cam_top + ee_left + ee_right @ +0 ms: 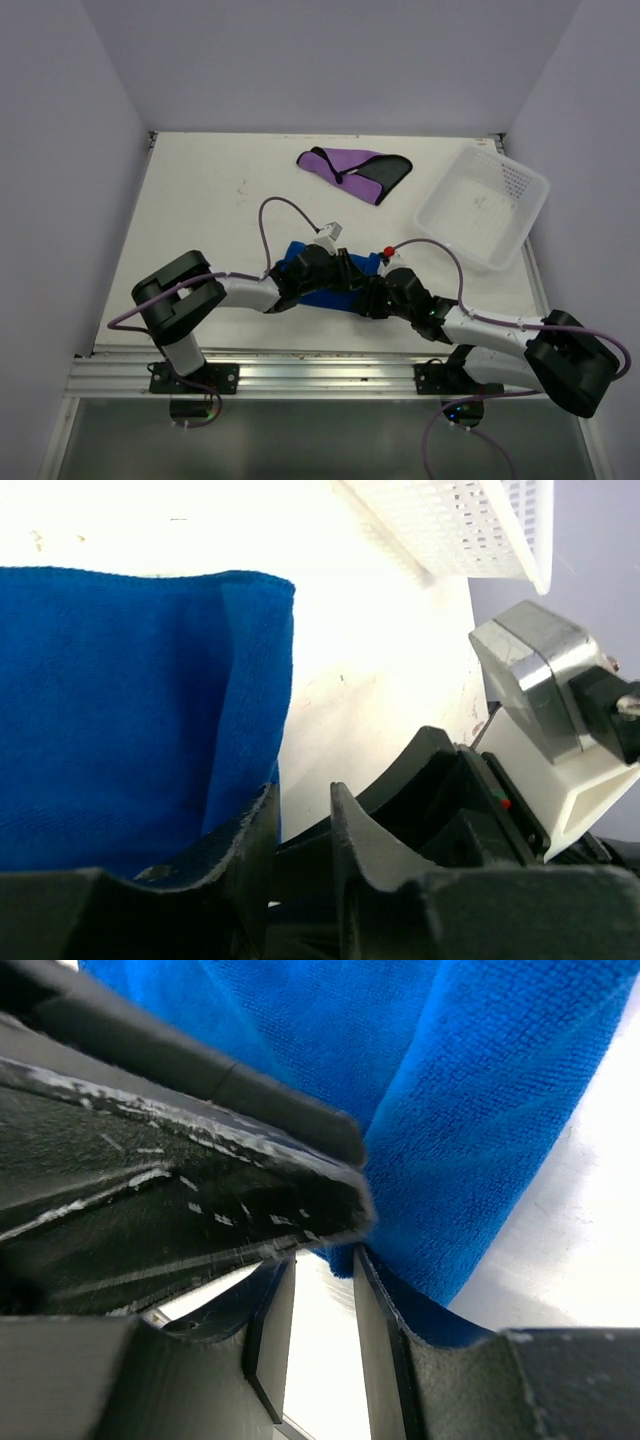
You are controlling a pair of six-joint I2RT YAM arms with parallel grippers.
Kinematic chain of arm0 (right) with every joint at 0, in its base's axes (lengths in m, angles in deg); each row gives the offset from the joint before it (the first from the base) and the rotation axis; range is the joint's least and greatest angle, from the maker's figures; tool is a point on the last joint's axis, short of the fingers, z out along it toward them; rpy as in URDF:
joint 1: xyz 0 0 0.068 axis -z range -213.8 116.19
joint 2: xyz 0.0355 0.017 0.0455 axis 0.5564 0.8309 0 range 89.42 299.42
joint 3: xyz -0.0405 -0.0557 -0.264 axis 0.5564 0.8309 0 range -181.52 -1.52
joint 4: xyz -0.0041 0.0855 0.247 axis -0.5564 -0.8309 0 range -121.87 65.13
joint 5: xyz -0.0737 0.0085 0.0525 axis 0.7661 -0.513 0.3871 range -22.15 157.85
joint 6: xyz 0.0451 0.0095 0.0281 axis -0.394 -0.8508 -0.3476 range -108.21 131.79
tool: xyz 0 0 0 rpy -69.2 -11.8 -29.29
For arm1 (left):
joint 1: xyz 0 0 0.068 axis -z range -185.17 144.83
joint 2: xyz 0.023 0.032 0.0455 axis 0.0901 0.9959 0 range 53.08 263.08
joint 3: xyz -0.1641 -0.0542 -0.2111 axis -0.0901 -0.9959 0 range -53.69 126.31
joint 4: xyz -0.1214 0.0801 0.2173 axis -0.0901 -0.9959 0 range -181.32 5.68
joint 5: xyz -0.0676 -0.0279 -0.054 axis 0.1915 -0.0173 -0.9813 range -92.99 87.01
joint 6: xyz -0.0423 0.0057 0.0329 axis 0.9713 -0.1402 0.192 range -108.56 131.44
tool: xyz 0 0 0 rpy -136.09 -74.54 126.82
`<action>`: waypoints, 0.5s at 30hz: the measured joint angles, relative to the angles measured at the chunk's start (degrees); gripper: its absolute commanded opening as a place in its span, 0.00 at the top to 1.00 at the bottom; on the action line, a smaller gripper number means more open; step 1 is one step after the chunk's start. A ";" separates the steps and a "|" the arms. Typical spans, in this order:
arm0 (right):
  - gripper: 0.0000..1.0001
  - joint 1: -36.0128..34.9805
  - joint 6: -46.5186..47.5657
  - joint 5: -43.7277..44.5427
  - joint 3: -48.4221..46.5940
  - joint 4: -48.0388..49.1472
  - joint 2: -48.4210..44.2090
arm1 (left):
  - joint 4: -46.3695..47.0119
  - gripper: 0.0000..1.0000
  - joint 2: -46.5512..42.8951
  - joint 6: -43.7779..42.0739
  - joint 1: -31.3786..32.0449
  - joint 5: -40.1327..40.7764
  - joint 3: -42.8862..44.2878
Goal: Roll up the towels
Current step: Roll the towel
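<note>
Lying bunched where the two grippers meet, the blue towel (pixel 130 710) is a soft, fuzzy microfibre cloth, folded so that a thick doubled edge runs down one side. The left gripper (pixel 302 798) has two black, curved fingers (pixel 262 830) standing a little apart with nothing between them. The towel sits just outside the finger on the left of the wrist view, below and clear of its tip and spreading away from it. The right gripper (pixel 322 1272) also shows a narrow gap, with bare white table (pixel 320 1360) visible through it. There the towel hangs just past the fingertips (pixel 385 1330), pressing against the outer side of one finger, with its lower corner at the mouth of the gap. Well beyond both pairs of fingers lie the purple towel (pixel 335 165), flat with a black section, and a white perforated basket (pixel 480 205), rectangular with rounded corners. In all there are two towels, one basket and two grippers.
</note>
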 measured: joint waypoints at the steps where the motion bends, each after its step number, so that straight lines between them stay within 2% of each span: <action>1: 0.65 -0.02 0.17 0.00 0.11 0.15 -0.09 | 0.39 0.65 0.44 -0.04 -0.13 -0.48 0.37; 3: 0.64 -0.11 0.59 0.04 0.28 0.37 -0.33 | 0.72 0.57 1.25 -0.07 -0.28 -1.09 1.14; 6: 0.64 -0.17 1.03 0.13 0.46 0.57 -0.46 | 0.76 0.55 2.58 -0.22 -0.59 -1.42 2.10; 15: 0.63 -0.31 1.46 0.20 0.52 0.85 -0.28 | 2.05 0.57 6.47 -0.22 -0.81 -1.99 2.91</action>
